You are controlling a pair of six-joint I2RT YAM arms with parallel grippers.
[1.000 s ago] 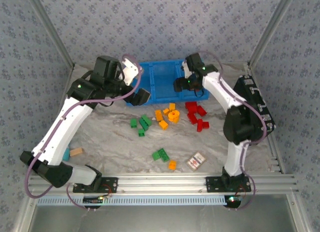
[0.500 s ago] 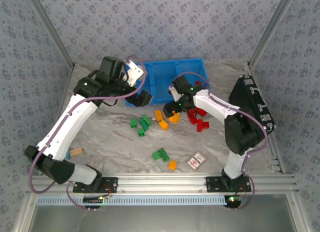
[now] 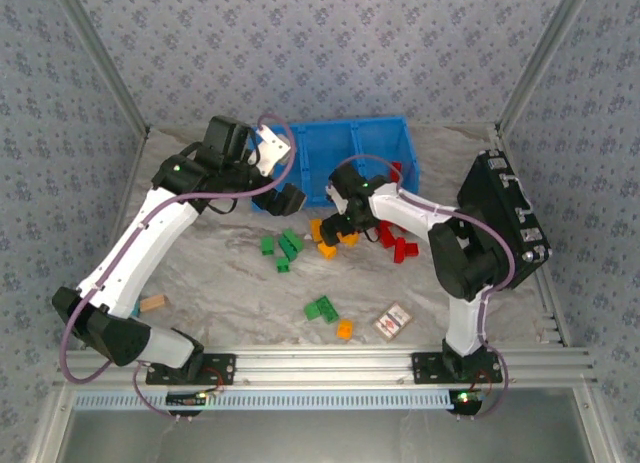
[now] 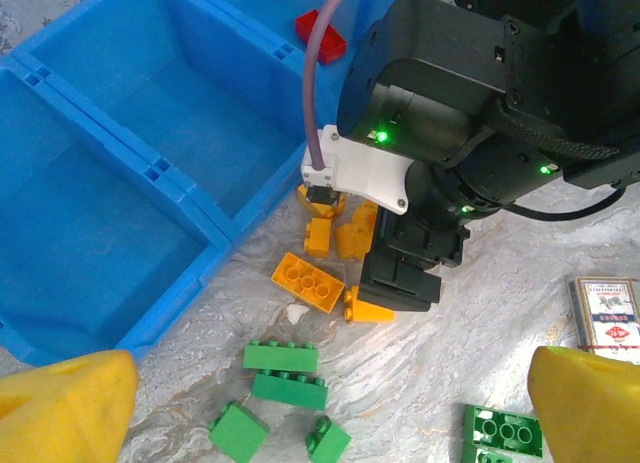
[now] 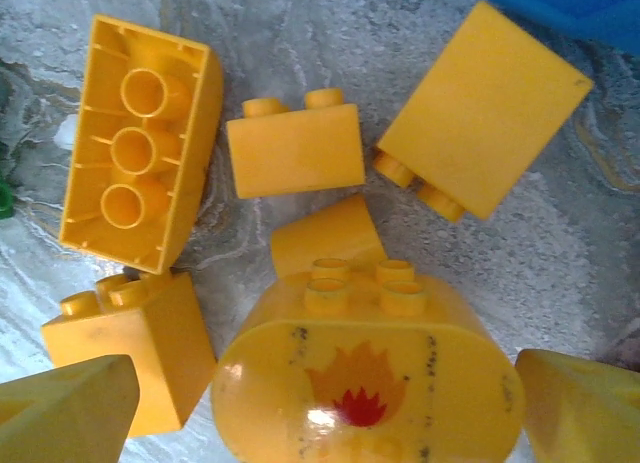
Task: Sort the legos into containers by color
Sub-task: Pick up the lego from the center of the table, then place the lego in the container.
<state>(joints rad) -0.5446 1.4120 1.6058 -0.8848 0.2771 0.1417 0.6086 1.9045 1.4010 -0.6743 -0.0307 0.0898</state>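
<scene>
The top camera looks down from high behind the near edge over the whole tabletop (image 3: 220,283) and the blue bin (image 3: 335,155). The left wrist camera slants down from mid-height at the bin and the orange-yellow bricks (image 4: 308,281). The right wrist camera hangs very close, straight above those same bricks.

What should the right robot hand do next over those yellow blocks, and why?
Probably lower the right gripper straight down and close it on the rounded yellow brick with the flame picture. Its open fingers sit on either side of that brick, which lies among the other yellow bricks on the table, and it holds nothing yet.
</scene>
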